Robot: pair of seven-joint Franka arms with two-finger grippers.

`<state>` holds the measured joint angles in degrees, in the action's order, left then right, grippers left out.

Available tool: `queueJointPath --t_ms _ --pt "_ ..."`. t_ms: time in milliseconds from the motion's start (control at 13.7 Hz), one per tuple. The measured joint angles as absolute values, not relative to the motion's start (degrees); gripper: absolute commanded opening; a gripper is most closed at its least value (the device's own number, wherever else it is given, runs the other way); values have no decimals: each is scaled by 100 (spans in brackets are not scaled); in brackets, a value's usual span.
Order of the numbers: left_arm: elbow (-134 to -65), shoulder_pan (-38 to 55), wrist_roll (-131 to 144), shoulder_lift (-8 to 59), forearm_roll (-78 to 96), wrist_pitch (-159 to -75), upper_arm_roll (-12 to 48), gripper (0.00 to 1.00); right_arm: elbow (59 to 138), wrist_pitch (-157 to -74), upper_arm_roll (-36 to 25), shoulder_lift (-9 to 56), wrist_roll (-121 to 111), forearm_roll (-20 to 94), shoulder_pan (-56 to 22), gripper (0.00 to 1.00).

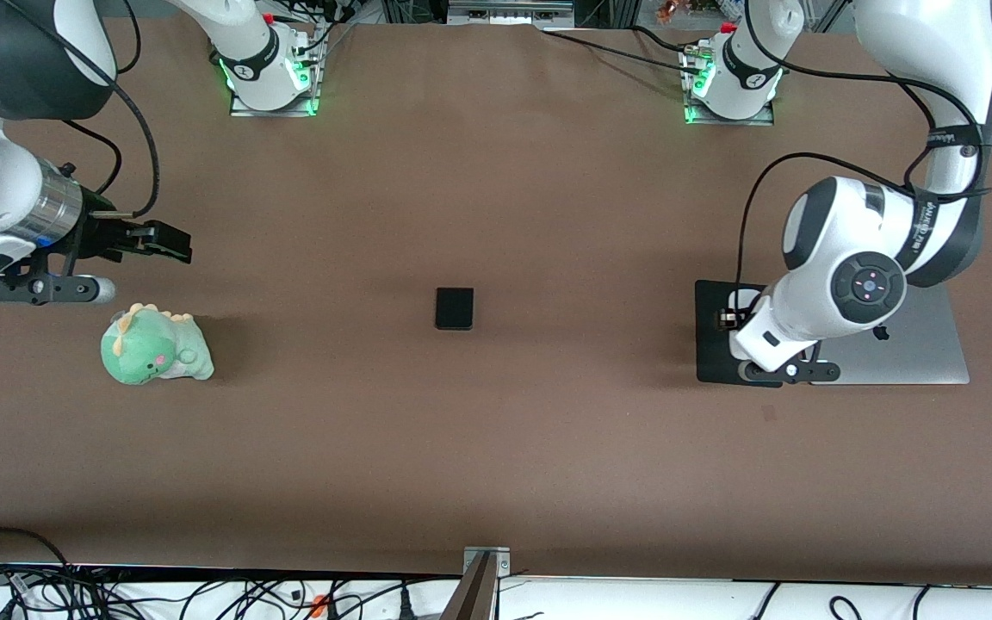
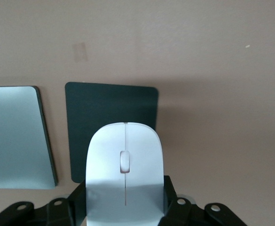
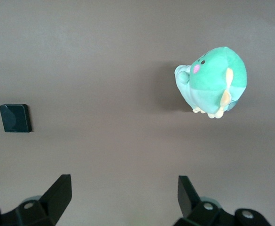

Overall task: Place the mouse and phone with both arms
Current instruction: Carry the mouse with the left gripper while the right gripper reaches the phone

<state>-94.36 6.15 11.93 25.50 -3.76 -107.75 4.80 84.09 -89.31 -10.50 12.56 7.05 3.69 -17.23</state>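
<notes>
Currently left pincer (image 2: 124, 207) grips the mouse (image 2: 124, 174) above the black mouse pad (image 2: 109, 106): lower, release. Right pincer (image 3: 124, 200) waits wide; phone (image 1: 454, 308) untouched on worktop (image 1: 496, 448).

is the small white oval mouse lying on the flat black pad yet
No, the small white oval mouse is gripped in the left claw, above the flat black pad.

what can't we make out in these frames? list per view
- Front view: the mouse and the left hand are partly hidden under the left arm's own wrist; the grip shows only in the left wrist view.
- Front view: part of the black pad and laptop is covered by that arm.
- Left wrist view: the laptop is cut off by the picture's edge, and the mouse hides part of the pad.
- Right wrist view: the right hand, open over bare table, is cut off at its base; phone face unreadable.
</notes>
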Motion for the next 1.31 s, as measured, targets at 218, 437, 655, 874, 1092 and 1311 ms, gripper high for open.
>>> queueJointPath --t_ms 218,437,655,874,1092,1311 --pt "-9905 330 700 2551 -376 -11395 491 12 8410 -8929 -1047 1306 738 371 -1896 100" --pt "-10616 136 502 2547 -376 -12257 524 13 8414 -9085 -1027 1486 1183 376 -2252 100" --pt "-11343 94 498 2548 -376 -13304 533 13 8414 -9423 -1002 1730 1809 459 -2626 100" --pt "-11719 51 488 2555 -377 -13904 537 16 8416 -9779 -997 1978 2387 1092 -2856 100" --pt "-11841 -1 486 2645 -377 -14238 538 17 8422 -10393 -985 2302 3076 1204 -3222 100" --pt "-11864 -36 483 2779 -377 -14367 538 40 8437 -11076 -976 2720 3541 1206 -3624 100"
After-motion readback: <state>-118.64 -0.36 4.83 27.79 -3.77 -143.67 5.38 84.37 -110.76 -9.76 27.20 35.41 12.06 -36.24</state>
